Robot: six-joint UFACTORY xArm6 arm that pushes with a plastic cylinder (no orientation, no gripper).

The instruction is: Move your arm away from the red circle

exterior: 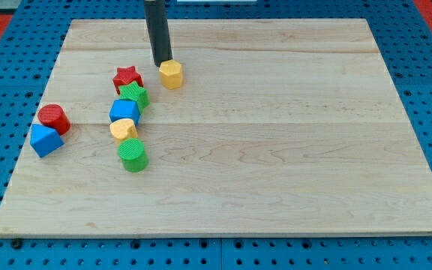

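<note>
Nearest the view's bottom stands the green cylinder point(133, 156), with the small yellow heart-like block point(123, 129) just above it, and off toward the view's left the blue triangle point(46, 139) touches the red circle point(53, 118) sitting just above it. Farther up the wooden board point(276, 150) come the blue block point(124, 111), the green star point(134, 94) and the red star point(127, 77), packed close together in a column. Farthest, my tip point(162, 63) rests just left of the yellow hexagon point(171, 74), well apart from the red circle; the rod has no jaws and grips nothing.
</note>
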